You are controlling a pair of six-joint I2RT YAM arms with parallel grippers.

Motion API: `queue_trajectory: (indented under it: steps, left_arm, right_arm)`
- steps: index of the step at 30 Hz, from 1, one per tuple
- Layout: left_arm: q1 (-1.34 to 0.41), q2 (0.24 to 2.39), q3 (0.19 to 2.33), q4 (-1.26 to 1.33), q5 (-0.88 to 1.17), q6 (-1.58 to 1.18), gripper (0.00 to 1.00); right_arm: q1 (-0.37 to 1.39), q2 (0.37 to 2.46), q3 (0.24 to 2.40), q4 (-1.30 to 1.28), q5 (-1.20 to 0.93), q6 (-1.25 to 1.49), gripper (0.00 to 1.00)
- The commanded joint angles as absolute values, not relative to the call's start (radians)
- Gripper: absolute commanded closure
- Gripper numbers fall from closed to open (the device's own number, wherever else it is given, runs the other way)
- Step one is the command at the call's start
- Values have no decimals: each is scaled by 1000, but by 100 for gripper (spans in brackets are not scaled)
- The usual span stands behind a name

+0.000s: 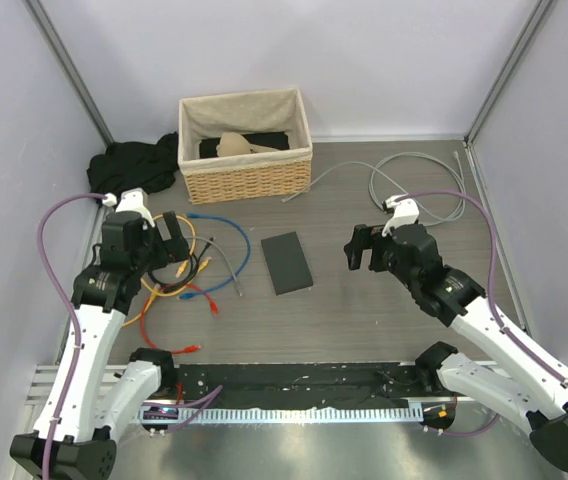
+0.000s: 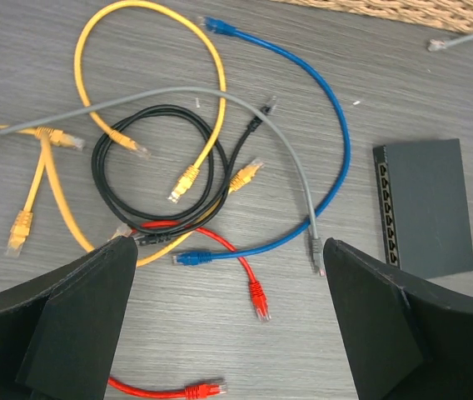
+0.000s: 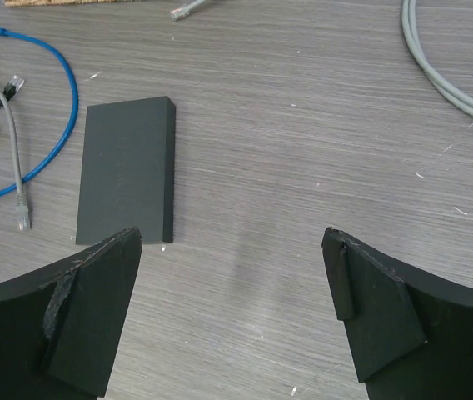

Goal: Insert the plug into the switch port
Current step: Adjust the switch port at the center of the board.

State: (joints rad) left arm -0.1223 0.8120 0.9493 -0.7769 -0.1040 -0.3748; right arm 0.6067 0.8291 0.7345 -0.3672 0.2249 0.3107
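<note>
1. A grey wood-grain table [image 1: 384, 310] fills the overhead view. A flat, dark-grey rectangular switch [image 1: 287, 262] lies at the centre of the frame, between the two arms. Its long axis runs roughly top to bottom, slightly tilted.
2. The left gripper [image 1: 172, 238] sits at centre left with its jaws wide apart and nothing in them. It hangs over a loose tangle of yellow, blue, black, grey and red network cables [image 1: 199, 270]. The switch lies to its right.
3. The right gripper [image 1: 357, 252] sits at centre right, also spread wide and empty. It looks somewhat nearer the switch, which lies to its left. In its wrist view the switch [image 3: 126, 171] occupies the upper left.
4. The socket row [image 2: 385, 208] runs along the switch's left edge, facing the cables, so the left arm is on the port side.
5. The grey cable's plug [image 2: 316, 250] lies nearest the sockets, close by but not touching. Which plug is intended cannot be told.
</note>
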Motion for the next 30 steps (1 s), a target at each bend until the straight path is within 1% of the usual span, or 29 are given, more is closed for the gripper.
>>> queue_trajectory:
  steps: [1, 5, 8, 10, 12, 13, 19, 20, 21, 23, 30]
  left_arm:
    - [-161, 782, 957, -775, -100, -336, 0]
    - [-169, 779, 960, -787, -92, -357, 0]
    - [-175, 779, 945, -781, -66, -377, 0]
    - [-179, 781, 930, -772, -52, -383, 0]
    - [-181, 779, 898, -750, -46, -382, 0]
    - [-181, 779, 884, -724, -51, -387, 0]
    - [-179, 776, 746, -617, -61, -419, 0]
    - [-181, 776, 726, -600, -61, -425, 0]
    - [-179, 779, 706, -585, -61, -429, 0]
    - [-181, 790, 722, -591, -49, -416, 0]
    - [-179, 819, 721, -578, -69, -408, 0]
  right_arm:
    - [611, 802, 739, -314, 253, 319, 0]
    - [611, 844, 753, -296, 230, 316, 0]
    - [612, 914, 761, -256, 186, 330, 0]
    - [617, 991, 770, -218, 103, 333, 0]
    - [644, 1050, 781, -164, 84, 336, 0]
    - [658, 1115, 785, -146, 89, 334, 0]
    - [846, 1385, 922, -98, 221, 275, 0]
    - [871, 1458, 943, -100, 282, 267, 0]
    - [914, 1489, 977, -97, 313, 256, 0]
    - [949, 1584, 1015, -100, 377, 213, 0]
    - [1071, 1781, 1155, -118, 512, 138, 1]
